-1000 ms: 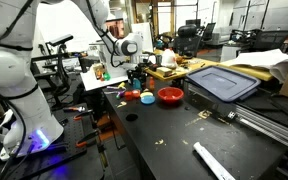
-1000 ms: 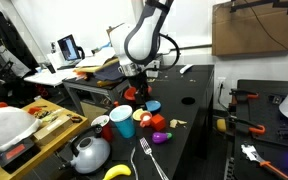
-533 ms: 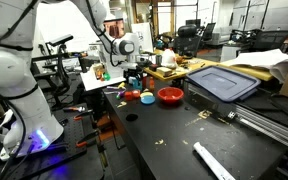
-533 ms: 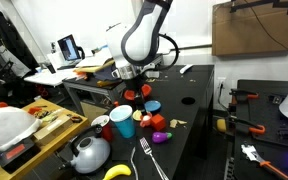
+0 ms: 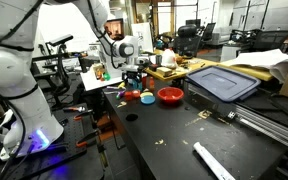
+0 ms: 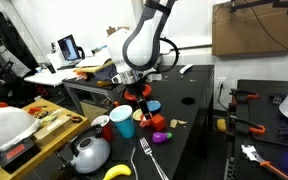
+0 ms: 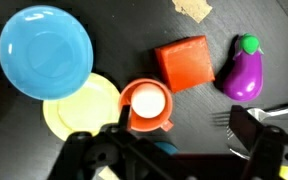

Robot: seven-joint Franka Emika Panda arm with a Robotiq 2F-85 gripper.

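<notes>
the gripper (image 7: pixel 179 135) hung over a crowded corner of the black table (image 6: pixel 199 95), jaws spread wide and holding nothing. just ahead of its fingers stood an orange cup (image 7: pixel 147 105), upright and white inside, overlapping the rim of a yellow plate (image 7: pixel 79 115). a blue dish (image 7: pixel 46 52) touched the plate. a red block (image 7: pixel 182 63) sat just beside the cup, with a purple eggplant (image 7: pixel 244 68) and a fork (image 7: pixel 222 118) near. in both exterior views the cluster lay close to the table's edge, with bare tabletop beyond.
</notes>
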